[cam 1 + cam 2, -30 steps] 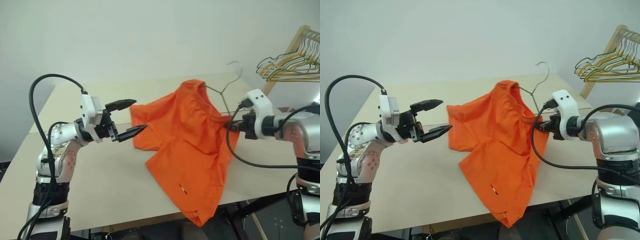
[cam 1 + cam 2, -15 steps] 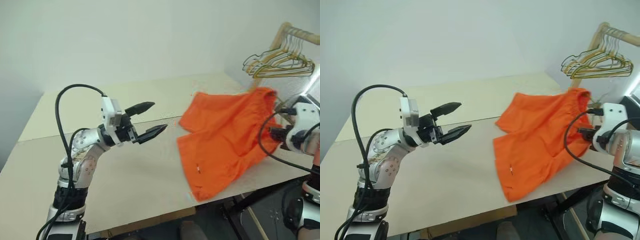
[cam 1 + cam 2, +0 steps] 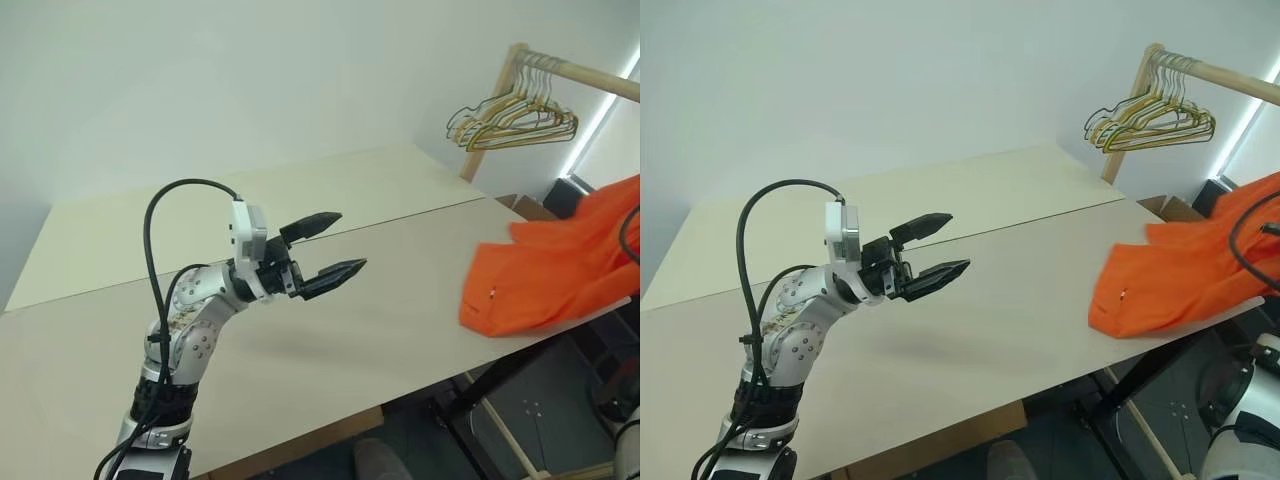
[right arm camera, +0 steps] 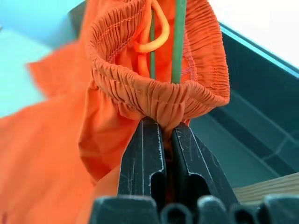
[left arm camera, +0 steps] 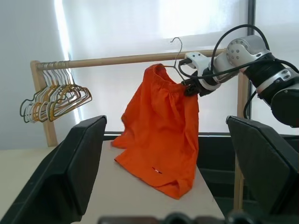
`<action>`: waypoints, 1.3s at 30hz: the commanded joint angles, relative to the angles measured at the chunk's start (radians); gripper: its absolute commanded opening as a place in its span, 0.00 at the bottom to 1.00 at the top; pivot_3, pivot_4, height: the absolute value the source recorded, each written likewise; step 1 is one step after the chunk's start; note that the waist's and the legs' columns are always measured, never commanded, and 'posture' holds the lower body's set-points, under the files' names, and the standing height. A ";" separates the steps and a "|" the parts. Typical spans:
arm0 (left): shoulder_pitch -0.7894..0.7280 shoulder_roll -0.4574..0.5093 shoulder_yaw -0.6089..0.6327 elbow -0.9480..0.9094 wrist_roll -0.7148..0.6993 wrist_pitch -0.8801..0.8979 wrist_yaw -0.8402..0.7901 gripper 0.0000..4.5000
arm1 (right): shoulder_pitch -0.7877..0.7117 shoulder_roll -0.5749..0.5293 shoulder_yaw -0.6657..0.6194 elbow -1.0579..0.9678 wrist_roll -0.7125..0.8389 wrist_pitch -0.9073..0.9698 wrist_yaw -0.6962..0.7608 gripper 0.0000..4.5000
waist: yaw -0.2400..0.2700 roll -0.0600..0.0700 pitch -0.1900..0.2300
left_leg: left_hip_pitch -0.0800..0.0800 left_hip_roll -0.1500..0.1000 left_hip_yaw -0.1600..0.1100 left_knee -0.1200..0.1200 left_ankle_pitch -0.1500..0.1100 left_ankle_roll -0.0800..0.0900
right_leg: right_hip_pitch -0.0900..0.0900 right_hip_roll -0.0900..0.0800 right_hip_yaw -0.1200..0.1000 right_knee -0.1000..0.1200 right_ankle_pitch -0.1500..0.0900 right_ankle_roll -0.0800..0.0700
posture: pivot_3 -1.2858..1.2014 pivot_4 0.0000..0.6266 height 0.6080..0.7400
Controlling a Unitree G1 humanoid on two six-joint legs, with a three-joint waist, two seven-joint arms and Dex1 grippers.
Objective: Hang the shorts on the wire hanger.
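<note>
Two black fingers of your right gripper [image 4: 163, 135] are pinched together on the gathered waistband of the orange shorts [image 4: 140, 88], with the thin wire hanger [image 4: 178, 42] rising through the waist opening just beyond the fingertips and an orange drawstring loop beside it. In the left wrist view the same gripper sits at the upper right of the frame, holding the shorts up by the waistband with the hanger's hook poking above the cloth, its top reaching above the wooden rail [image 5: 135, 59]. The legs of the shorts hang down, and their lower edge drapes onto the far corner of the beige table [image 3: 330, 330]; in the left eye view the cloth lies at the right edge of the frame, over the table's right end.

Your left gripper [image 3: 335, 245] hovers above the middle of the table with its fingers spread wide and nothing between them, well apart from the shorts.

A bunch of coloured hangers [image 3: 510, 115] hangs on the rail at the upper right of the frame.
</note>
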 commanded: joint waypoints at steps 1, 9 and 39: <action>-0.013 -0.021 -0.010 -0.029 0.005 -0.013 0.035 0.99 | -0.107 -0.035 -0.005 0.128 0.007 -0.133 -0.049 0.00 | -0.007 0.000 0.000 | 0.000 0.000 0.000 0.000 0.000 0.000 | 0.000 0.000 0.001 0.000 0.000 0.001 | 0.41 0.00 1.00; -0.020 -0.030 -0.033 -0.013 0.049 -0.037 0.037 0.99 | -0.311 -0.125 0.046 0.606 0.023 -0.432 -0.079 0.00 | -0.020 0.002 0.001 | 0.002 -0.001 0.001 -0.005 0.001 -0.002 | 0.005 -0.001 0.002 -0.009 0.002 0.003 | 0.41 0.00 1.00; 0.032 0.078 0.004 -0.129 -0.072 0.087 0.024 0.99 | -0.391 -0.266 0.076 0.962 0.141 -0.656 0.081 0.00 | -0.004 0.004 0.011 | 0.013 -0.001 0.004 -0.017 0.002 -0.004 | 0.013 -0.001 0.006 -0.020 0.001 0.005 | 0.41 0.00 1.00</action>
